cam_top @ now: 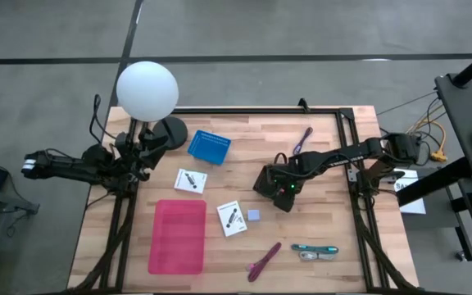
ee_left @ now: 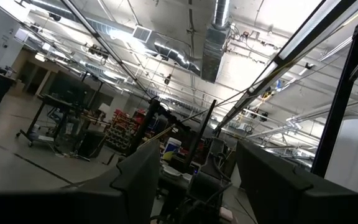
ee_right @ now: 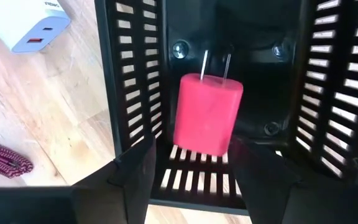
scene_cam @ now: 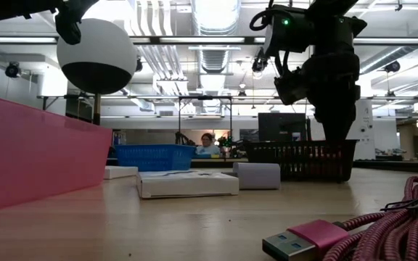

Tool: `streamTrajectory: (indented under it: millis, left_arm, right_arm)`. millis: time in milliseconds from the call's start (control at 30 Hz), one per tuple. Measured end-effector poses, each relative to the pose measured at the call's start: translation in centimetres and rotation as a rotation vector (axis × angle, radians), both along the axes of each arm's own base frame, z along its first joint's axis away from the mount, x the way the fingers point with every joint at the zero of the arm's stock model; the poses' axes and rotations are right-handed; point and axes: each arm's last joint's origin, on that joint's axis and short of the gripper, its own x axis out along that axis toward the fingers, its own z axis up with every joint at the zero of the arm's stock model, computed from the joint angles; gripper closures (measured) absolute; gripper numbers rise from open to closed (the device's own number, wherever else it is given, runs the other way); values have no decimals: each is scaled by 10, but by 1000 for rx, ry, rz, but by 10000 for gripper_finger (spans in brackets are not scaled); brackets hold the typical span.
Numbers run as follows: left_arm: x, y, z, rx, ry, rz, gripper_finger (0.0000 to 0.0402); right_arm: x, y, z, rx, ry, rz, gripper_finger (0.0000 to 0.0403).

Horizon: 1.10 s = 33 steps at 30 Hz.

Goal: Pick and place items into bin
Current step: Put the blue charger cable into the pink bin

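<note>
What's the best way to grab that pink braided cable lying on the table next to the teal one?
Probably around the middle of the magenta cable, coming straight down from above. It lies flat on the table as a long, thin, slanted bundle, so fingers closing across its narrow width should gather all the strands. The plug end looks too small to offer a sure hold.

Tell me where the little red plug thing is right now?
The red charger plug lies inside the black slotted bin right of the table's middle, directly under the right gripper, with its two prongs pointing away from it.
</note>
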Motion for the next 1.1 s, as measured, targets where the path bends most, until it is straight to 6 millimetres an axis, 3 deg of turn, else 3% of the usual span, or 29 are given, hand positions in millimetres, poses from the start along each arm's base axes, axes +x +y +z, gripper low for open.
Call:
streamTrajectory:
  millis: [333, 700, 933, 1100]
  left_arm:
    - [0, 0, 0, 0, 0, 0, 205]
    - [0, 0, 0, 0, 0, 0, 205]
    - [0, 0, 0, 0, 0, 0, 205]
    - [0, 0, 0, -1, 0, 0, 205]
  right_arm:
    - [4, 0, 6, 0, -27, 3, 208]
    - [31, -3, 50, -67, -222, 131, 207]
    - [44, -27, 78, -127, -339, 187, 207]
    - [44, -47, 85, -185, -361, 272, 207]
